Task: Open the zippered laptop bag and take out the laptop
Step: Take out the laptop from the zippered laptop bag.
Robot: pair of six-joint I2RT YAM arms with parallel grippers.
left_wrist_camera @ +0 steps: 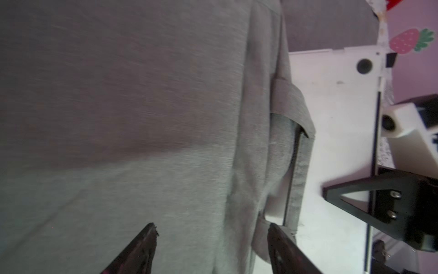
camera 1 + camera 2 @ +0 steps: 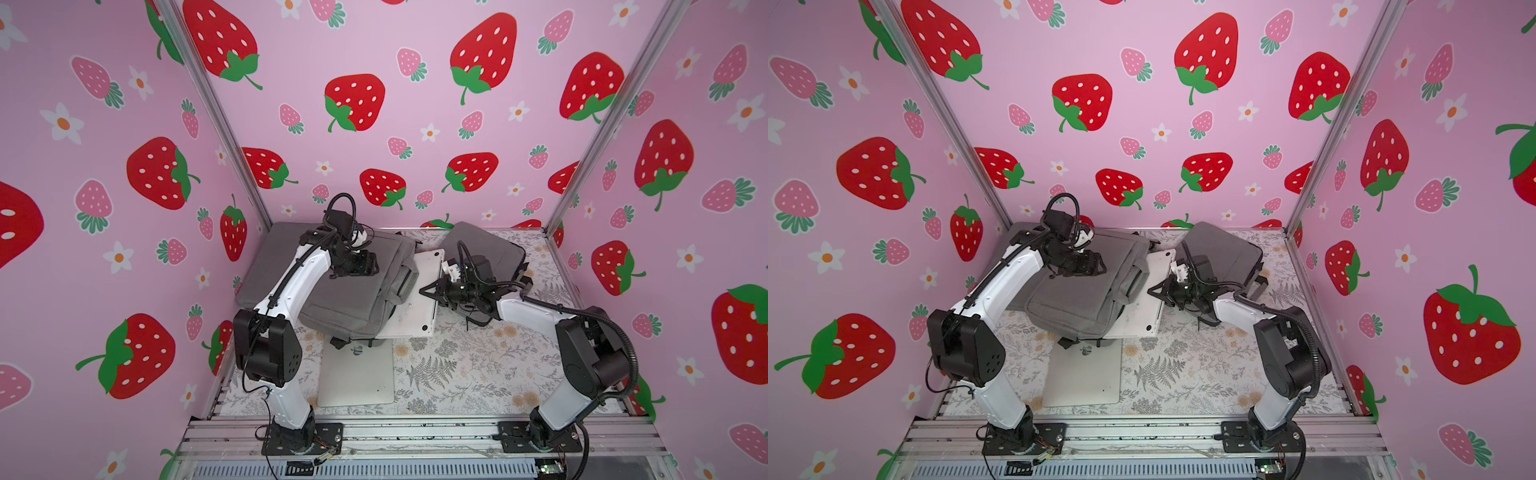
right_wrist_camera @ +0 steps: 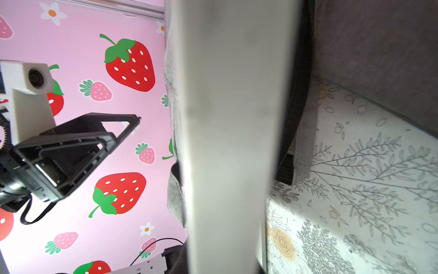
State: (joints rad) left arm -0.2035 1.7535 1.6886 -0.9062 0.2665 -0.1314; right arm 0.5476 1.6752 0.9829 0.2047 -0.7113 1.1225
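Observation:
The grey zippered laptop bag (image 2: 345,299) (image 2: 1075,299) lies at the middle left of the table. The white laptop (image 2: 415,316) (image 2: 1142,311) sticks out of its right side, underside up. My right gripper (image 2: 432,291) (image 2: 1156,293) is shut on the laptop's right edge; in the right wrist view the laptop (image 3: 232,118) fills the space between the jaws. My left gripper (image 2: 372,266) (image 1: 212,229) hovers open just over the bag's top panel (image 1: 118,118), near the bag's handle (image 1: 301,142), with nothing between its fingers.
A second grey bag (image 2: 486,245) leans at the back right, behind my right wrist. A flat silver laptop (image 2: 357,374) lies at the front centre, partly under the bag. Pink strawberry walls close in the floral table (image 2: 478,365) on three sides.

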